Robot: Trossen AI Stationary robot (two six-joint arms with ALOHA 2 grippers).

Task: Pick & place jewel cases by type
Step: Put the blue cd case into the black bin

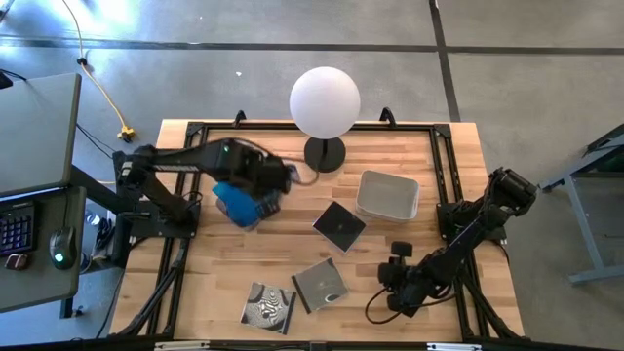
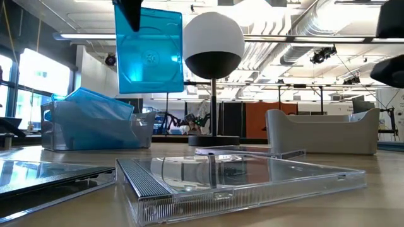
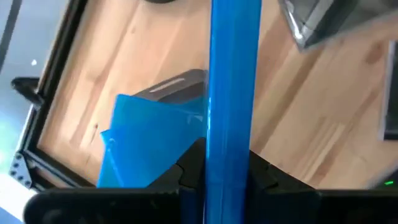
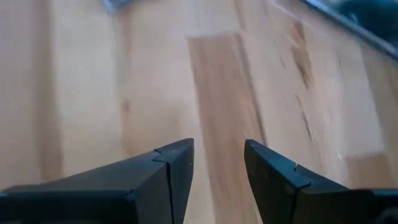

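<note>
1. The left tool (image 3: 214,180) grips a blue jewel case (image 2: 149,49) on edge, upright, above the left tub (image 2: 95,133), which holds other blue cases (image 3: 152,140).
2. Right of that tub lie the lamp (image 1: 325,102), a dark case (image 1: 338,225) and an empty tub (image 1: 388,195).
3. The right tool (image 4: 217,168) hangs narrowly parted over bare desk (image 4: 224,81).

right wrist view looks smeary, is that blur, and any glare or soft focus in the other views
Right wrist view: wooden table streaked with blur behind the open right gripper. Left wrist view: blue jewel case is soft. Low view: clear jewel case mirrors ceiling lights.
</note>
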